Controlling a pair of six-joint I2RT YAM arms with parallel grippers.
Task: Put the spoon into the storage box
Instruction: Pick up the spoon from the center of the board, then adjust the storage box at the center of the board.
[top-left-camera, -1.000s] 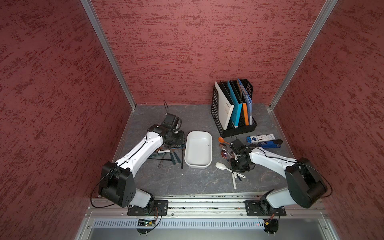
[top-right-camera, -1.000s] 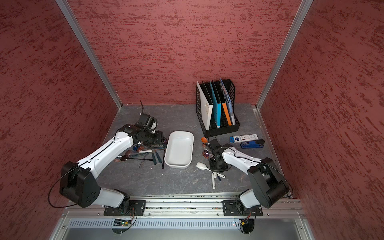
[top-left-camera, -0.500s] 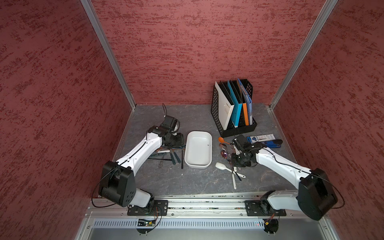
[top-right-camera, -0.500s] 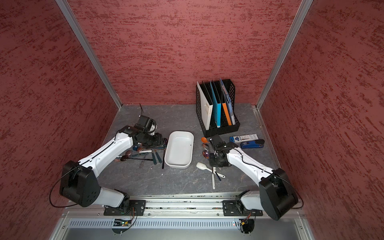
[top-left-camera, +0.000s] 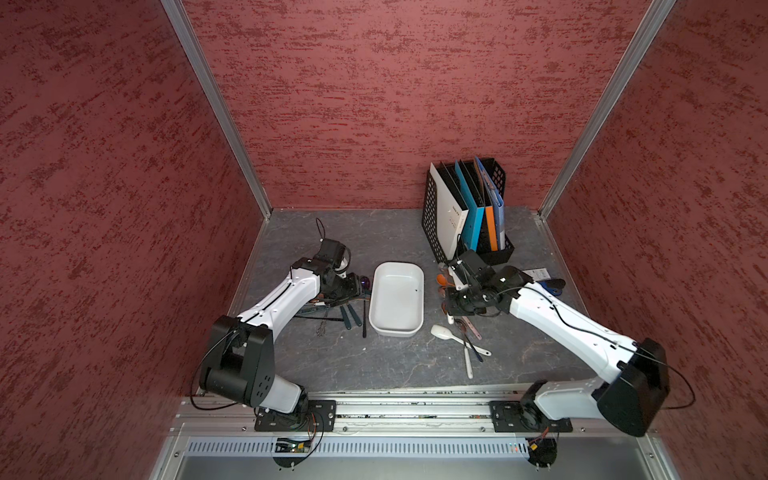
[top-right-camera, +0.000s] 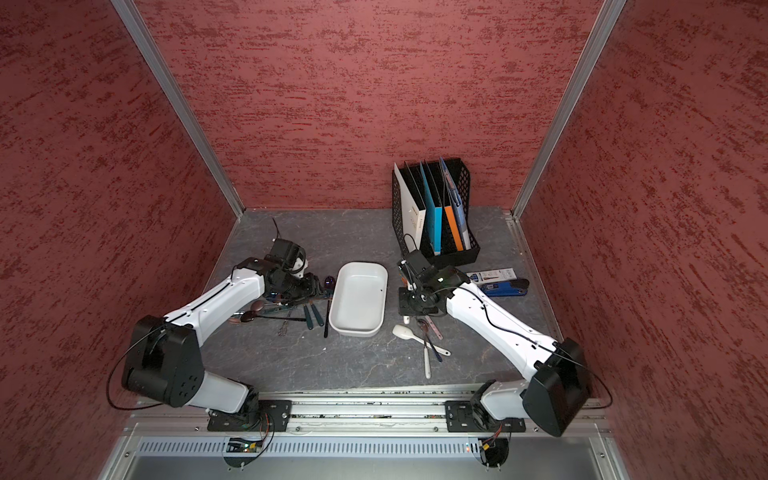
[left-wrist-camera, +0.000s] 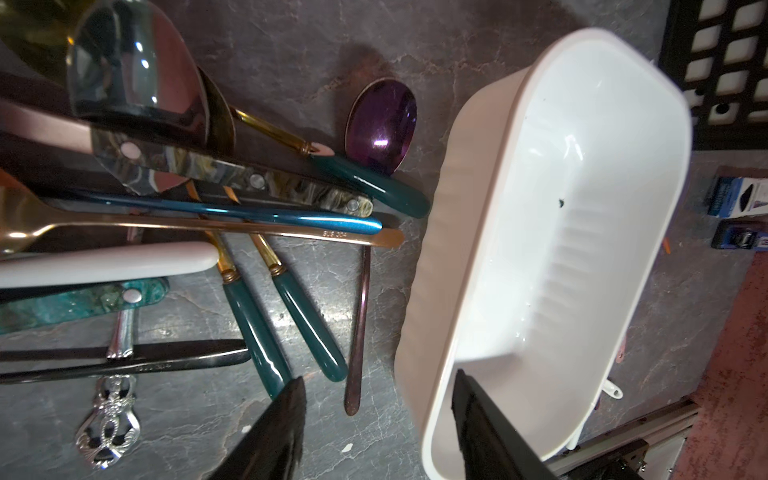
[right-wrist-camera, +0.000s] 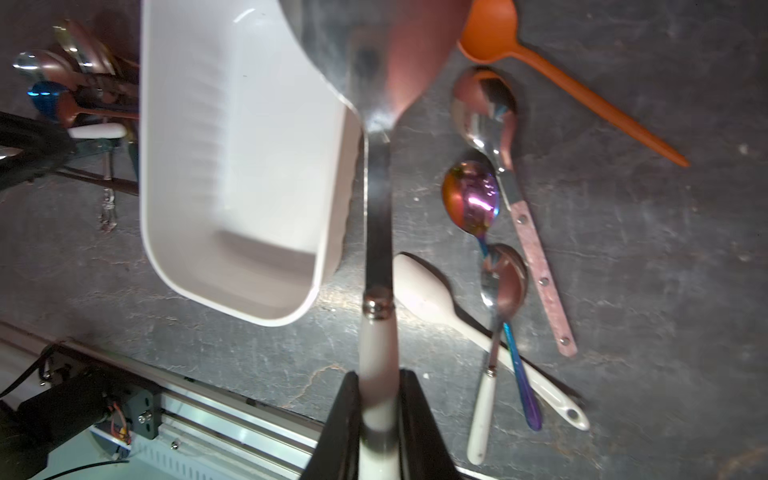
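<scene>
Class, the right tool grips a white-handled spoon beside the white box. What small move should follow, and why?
Probably shift the right tool toward the storage box. Its spoon is clamped by the handle but mostly hangs beside the box wall, not over the empty inside.

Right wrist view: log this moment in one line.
right gripper: shut on white-handled steel spoon | white plastic storage box: empty | left gripper: open, near box
</scene>
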